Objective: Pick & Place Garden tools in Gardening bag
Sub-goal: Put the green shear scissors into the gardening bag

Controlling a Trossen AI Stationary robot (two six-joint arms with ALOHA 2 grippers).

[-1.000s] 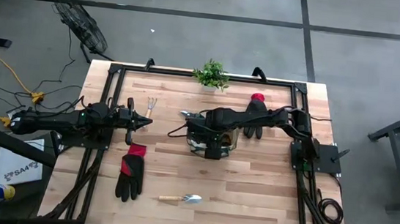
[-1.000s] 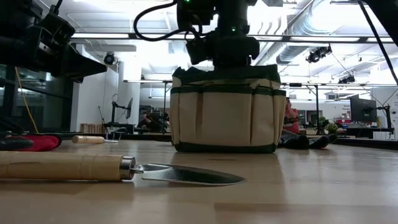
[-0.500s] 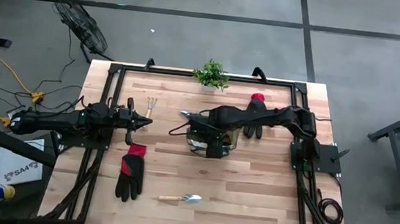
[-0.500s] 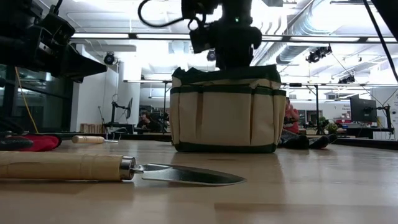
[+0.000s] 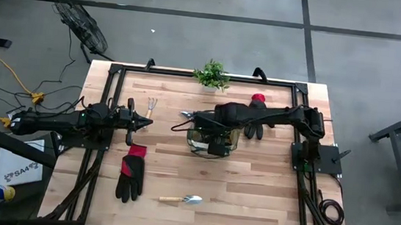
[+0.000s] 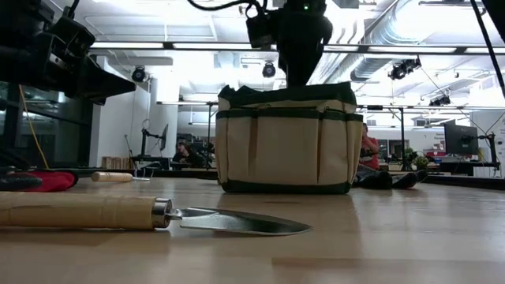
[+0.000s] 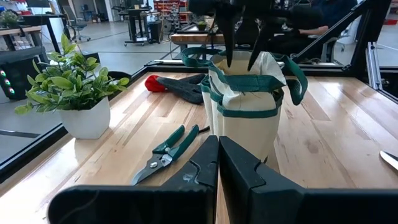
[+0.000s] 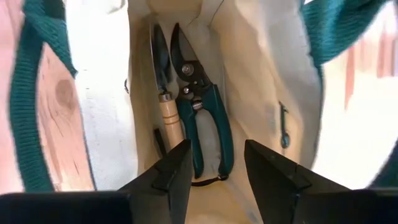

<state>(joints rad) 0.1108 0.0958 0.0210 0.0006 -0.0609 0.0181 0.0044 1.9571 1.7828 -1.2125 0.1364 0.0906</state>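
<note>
Item: right end effector (image 8: 214, 165), mine. It hangs directly over the mouth of the small beige fabric bag with dark green trim and loop handles (image 5: 211, 136), fingers parted and holding nothing.

Item: bag contents, seen from my right wrist. One pair of teal-handled pruning shears (image 8: 202, 127) lies in the bottom, touching a wooden-handled metal trowel (image 8: 163, 93) beside it. Both are inside the bag.

Item: left end effector (image 7: 217, 163), mine. It is clenched on nothing, parked above the left side of the pale wooden surface (image 5: 252, 191), well apart from the bag.

Items not yet bagged:
- a second pair of green-handled shears (image 7: 166, 152), on the surface just beside the bag, on the plant's side;
- a black glove with a red cuff (image 5: 131, 171), near the left arm;
- a second black glove with a red cuff (image 5: 256, 118), behind the bag, partly under my right arm;
- a wooden-handled trowel with a bright blade (image 5: 181, 198), toward the front edge;
- a small hand rake (image 5: 151, 106), toward the back left.

Not part of the job: a small green potted plant in a white pot (image 5: 211, 74), at the back edge.

Risks, as I judge them:
- A loop handle drapes near my right fingers; lifting away carelessly could snag it and drag or tip the soft bag.
- The bag wall is limp and may fold inward, narrowing the mouth for the next tool.
- Reaching for the loose shears could nudge the bag or the plant pot, both near.
</note>
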